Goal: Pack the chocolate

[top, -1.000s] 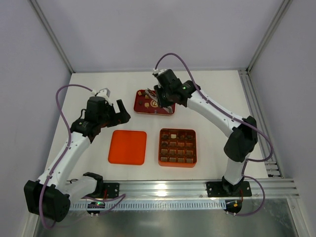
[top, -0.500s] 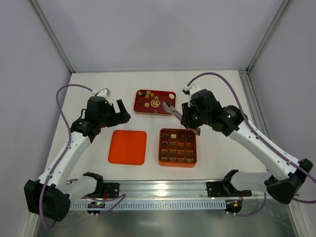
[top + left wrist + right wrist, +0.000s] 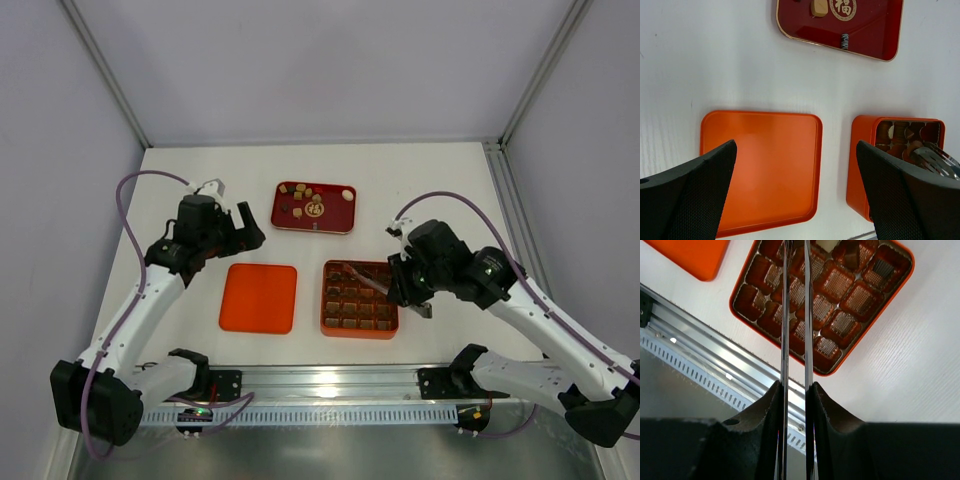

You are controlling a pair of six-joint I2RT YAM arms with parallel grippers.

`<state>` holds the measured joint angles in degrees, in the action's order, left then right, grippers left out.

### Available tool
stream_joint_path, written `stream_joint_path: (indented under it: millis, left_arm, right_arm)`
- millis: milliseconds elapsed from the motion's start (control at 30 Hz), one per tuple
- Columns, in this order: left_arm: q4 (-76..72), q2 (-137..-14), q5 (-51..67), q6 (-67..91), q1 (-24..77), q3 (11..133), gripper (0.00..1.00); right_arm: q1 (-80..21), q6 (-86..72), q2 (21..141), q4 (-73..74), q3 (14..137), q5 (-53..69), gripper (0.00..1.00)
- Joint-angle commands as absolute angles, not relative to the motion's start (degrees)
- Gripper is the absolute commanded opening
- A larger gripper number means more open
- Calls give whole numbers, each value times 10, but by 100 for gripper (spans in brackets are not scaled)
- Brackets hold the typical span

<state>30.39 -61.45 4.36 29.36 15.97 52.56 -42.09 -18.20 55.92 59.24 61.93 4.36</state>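
The right gripper (image 3: 795,390) has its jaws pinching the tweezers (image 3: 794,315). Their tips reach over the upper left cells of the box (image 3: 360,334). The tips run off the top of the right wrist frame, so I cannot tell whether they hold a piece.

The left gripper (image 3: 796,145) hangs with its jaws spread wide above the lid (image 3: 259,298).

Most loose chocolate (image 3: 303,195) lies on the tray (image 3: 335,215) at upper centre, and a few pieces sit in the box's upper row.

**Risks:**
- A held piece could slip, since the thin blades give little grip.
- The piece could drop into a cell that is already filled.
- The tips could catch a cell wall and shove the box across the counter (image 3: 200,180).

**Orientation:** The pieces look round or squarish, with no clear long axis. One tan block (image 3: 818,7) on the tray looks squarish in the left wrist frame.
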Motion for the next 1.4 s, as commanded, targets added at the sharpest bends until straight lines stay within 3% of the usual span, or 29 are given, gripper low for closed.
stream_joint_path:
  millis: [0,467,1067,1367]
  left_arm:
    - [288,-618,54,290,158,525,100]
    - [289,-620,53,288,158,524,100]
    - [289,-617,50,287,158,524,100]
    - [291,-615,50,287,158,523,100]
  right_arm:
    - [-428,-185,539,609,612,64,27]
    - [-439,-174,542,622,596,66,27]
    - [-438,-165,553,628,602,52,39]
    - [-438,-166,555,633,625,34,40]
